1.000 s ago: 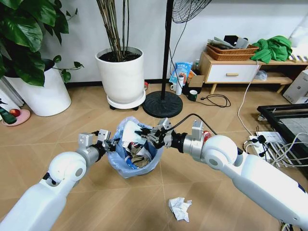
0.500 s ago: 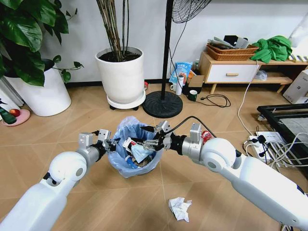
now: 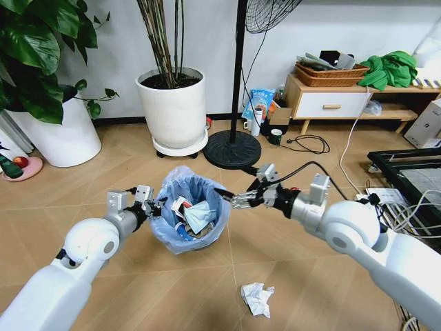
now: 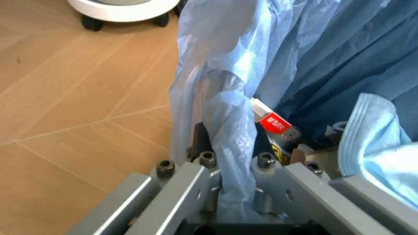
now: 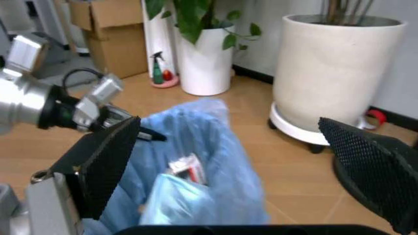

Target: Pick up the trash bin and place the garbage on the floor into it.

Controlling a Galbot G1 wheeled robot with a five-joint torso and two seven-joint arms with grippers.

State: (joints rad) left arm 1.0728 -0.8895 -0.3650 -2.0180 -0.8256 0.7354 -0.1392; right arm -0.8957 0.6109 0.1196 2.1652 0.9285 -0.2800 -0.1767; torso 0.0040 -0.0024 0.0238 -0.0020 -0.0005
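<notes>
The trash bin, black with a crinkly light-blue bag, stands on the floor before me. My left gripper is shut on its left rim; in the left wrist view the fingers pinch the bag. My right gripper hangs open and empty just right of the bin, its pads spread wide above the bin. Garbage lies inside: a pale blue face mask and a red-white wrapper. A crumpled white paper wad lies on the floor nearer me.
Two big white plant pots stand behind the bin, with a fan's round black base to their right. Cables and a black frame crowd the right side. A low cabinet lines the wall.
The right gripper, earlier over the bin holding the pale blue face mask, has let it drop inside and drawn back to the right, open. The left gripper keeps its hold on the rim.
</notes>
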